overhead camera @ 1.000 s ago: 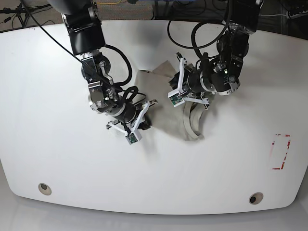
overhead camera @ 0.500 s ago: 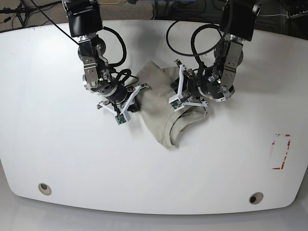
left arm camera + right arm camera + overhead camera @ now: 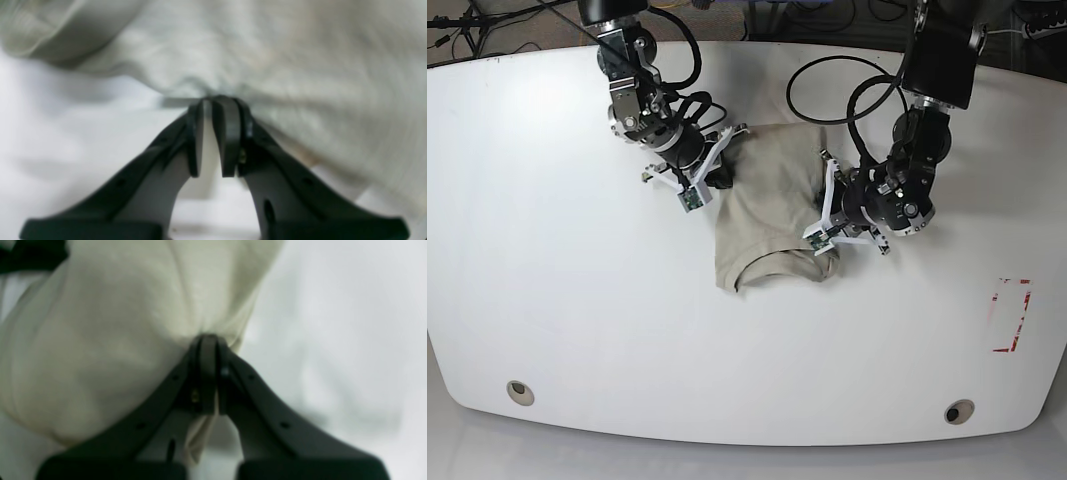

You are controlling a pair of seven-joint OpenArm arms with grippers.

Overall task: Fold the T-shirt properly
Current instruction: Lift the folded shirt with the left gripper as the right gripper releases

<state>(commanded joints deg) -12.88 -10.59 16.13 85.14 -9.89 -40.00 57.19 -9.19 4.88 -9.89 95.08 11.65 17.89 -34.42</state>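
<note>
Your T-shirt (image 3: 772, 205) sits near the middle of the white table (image 3: 547, 300), a bit toward the far edge, bunched between the two arms. In the base view it reads as a rough folded block: far edge up near the arms, collar opening facing the near side, cloth wrinkled all over.

Right gripper (image 3: 718, 178) is at the shirt's edge on the base view's left. Your right wrist view shows its fingers (image 3: 208, 373) pressed together on a gathered bit of cloth; the fabric puckers right at the tips and a thin strip of it hangs down between the fingers. So it's pinching the shirt.

Left gripper (image 3: 831, 238) is at the opposite side, by the corner next to the collar. In the left wrist view the fingers (image 3: 227, 133) meet at the tips right on the shirt's edge, with creases running out from that spot. They gap apart lower down, with white table showing through. Looks like a pinch on the hem at the very tips.

Both wrist views are soft and blurred, so you can't read fine detail of the cloth there.

Also on the table: a red-outlined rectangle mark (image 3: 1011, 315) near the edge on the base view's right, and two round inserts (image 3: 520, 392) by the near edge. Black cables (image 3: 827, 75) loop off both arms.
</note>
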